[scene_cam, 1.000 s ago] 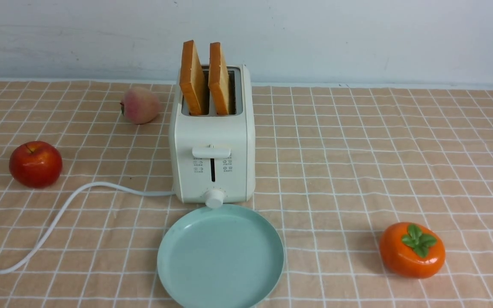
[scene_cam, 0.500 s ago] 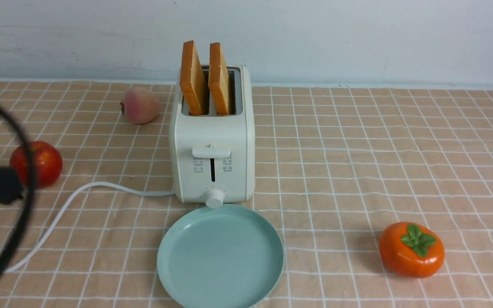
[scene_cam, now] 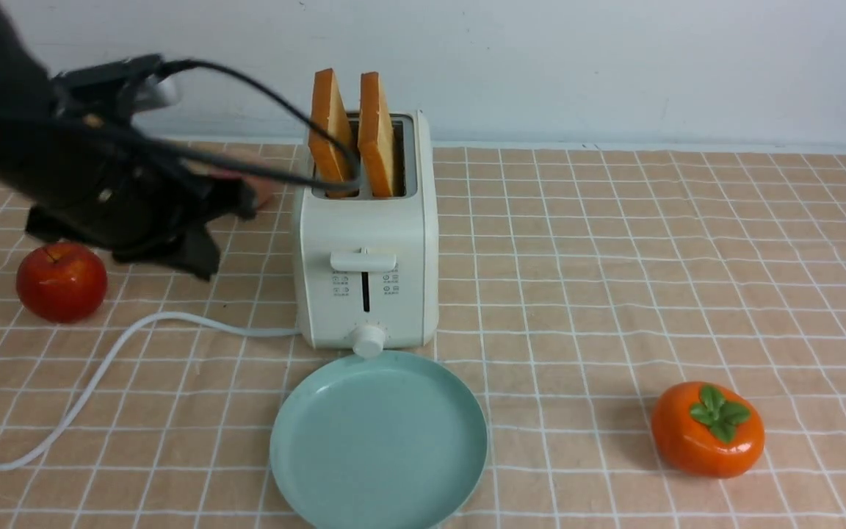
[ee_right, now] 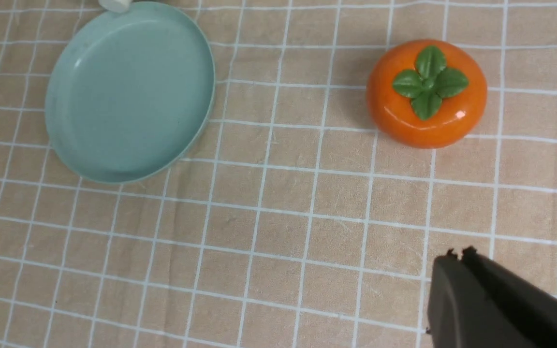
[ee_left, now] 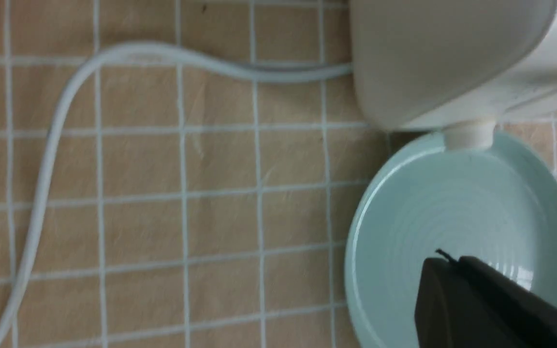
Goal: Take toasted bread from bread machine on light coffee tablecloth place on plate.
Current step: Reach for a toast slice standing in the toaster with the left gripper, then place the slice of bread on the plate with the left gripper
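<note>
Left tool (ee_left: 457,263): shut, tips together, nothing gripped. Its arm (scene_cam: 122,154) blurred in the front view, held above the tablecloth (scene_cam: 577,294); a dark looped cable (scene_cam: 276,173) crosses in front of the toaster's slots and one bread slice.

Just beside the left arm, on its near side: red apple (scene_cam: 62,282). Beyond the arm: peach (scene_cam: 265,187), partly hidden by arm and cable.

To the left tool's right: cream-white two-slot toaster (scene_cam: 368,228). Both toasted bread slices (scene_cam: 329,132) (scene_cam: 377,136) stand in it, one per slot, leaning slightly, upper parts exposed. White cord (scene_cam: 122,342) runs from the toaster's side, curving toward the robot, nearer than the left arm.

Nearer the robot than the toaster: pale teal plate (scene_cam: 379,441), bare, flat on the cloth, to the left tool's right. Toaster's knob (scene_cam: 369,341) overhangs its rim.

Right tool (ee_right: 462,256): shut, empty, outside the front view. Persimmon (ee_right: 426,94) near it, apart from the tips; plate farther off, to its left.
</note>
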